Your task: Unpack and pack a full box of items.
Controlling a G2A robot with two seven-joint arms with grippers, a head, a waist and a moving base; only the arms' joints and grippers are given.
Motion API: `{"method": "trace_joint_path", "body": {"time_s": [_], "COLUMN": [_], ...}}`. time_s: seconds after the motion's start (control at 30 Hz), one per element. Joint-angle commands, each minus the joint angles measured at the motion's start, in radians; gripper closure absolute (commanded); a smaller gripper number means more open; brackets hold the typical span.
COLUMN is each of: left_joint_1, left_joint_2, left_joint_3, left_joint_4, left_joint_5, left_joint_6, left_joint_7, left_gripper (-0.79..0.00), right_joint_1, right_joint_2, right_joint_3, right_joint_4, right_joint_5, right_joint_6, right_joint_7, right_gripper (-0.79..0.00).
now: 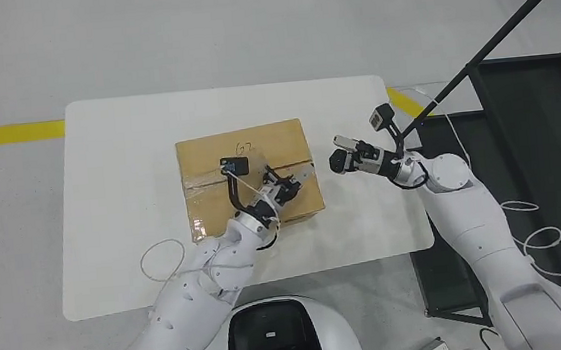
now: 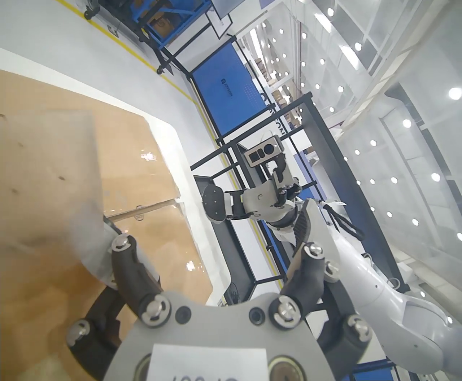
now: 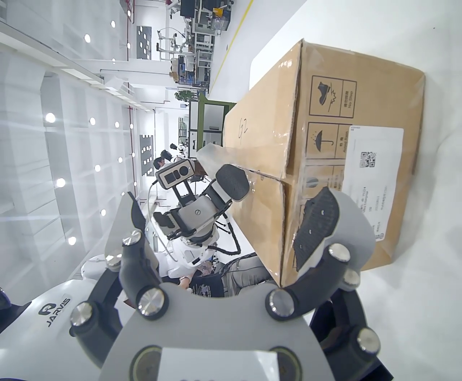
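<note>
Top view: cardboard box (image 1: 228,149), flaps closed, lies under the left gripper (image 1: 294,180).
Left gripper: spread wide; lifted tape strip (image 2: 50,173) rests against one finger, apparently unpinched.
Right gripper (image 1: 340,160): wide apart, empty, box end just ahead.
Advice: pinch the tape firmly, peel along the seam.

- Your left arm (image 1: 219,271) stretches forward, with the left gripper (image 1: 296,181) out in front and its fingers (image 2: 306,231) spread wide apart.
- Your right arm (image 1: 475,218) bends in from the side; the right gripper (image 1: 339,160) points at the other one, its fingers (image 3: 317,220) wide apart too.
</note>
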Motion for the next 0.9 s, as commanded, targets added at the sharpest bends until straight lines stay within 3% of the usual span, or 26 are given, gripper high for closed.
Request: {"method": "trace_joint_path", "body": {"time_s": [0.0, 0.23, 0.37, 0.67, 0.87], "left_joint_1": [-0.008, 0.001, 0.043, 0.248, 0.377], "left_joint_2": [-0.007, -0.005, 0.013, 0.074, 0.105], "left_joint_3": [0.020, 0.020, -0.031, -0.246, -0.408], "left_joint_4": [0.005, -0.023, -0.093, -0.424, -0.592], "left_joint_5": [0.008, 0.077, 0.079, 0.027, 0.004], "left_joint_6": [-0.031, -0.133, -0.166, -0.148, -0.148], "left_joint_7": [-0.003, -0.020, -0.078, -0.245, -0.302], "left_gripper": [-0.785, -0.785, -0.785, -0.785, -0.785], "right_joint_1": [-0.002, 0.000, 0.011, 0.039, 0.050], "right_joint_2": [0.000, -0.002, -0.004, -0.007, -0.010], "right_joint_3": [0.000, -0.008, -0.015, -0.027, -0.035], "right_joint_4": [-0.001, -0.007, -0.005, 0.006, 0.009], "right_joint_5": [-0.002, -0.008, -0.012, -0.032, -0.045], "right_joint_6": [-0.001, 0.006, 0.006, 0.008, 0.003], "right_joint_7": [-0.001, -0.002, -0.001, -0.005, -0.013], "right_gripper": [-0.785, -0.785, -0.785, -0.785, -0.785]}}
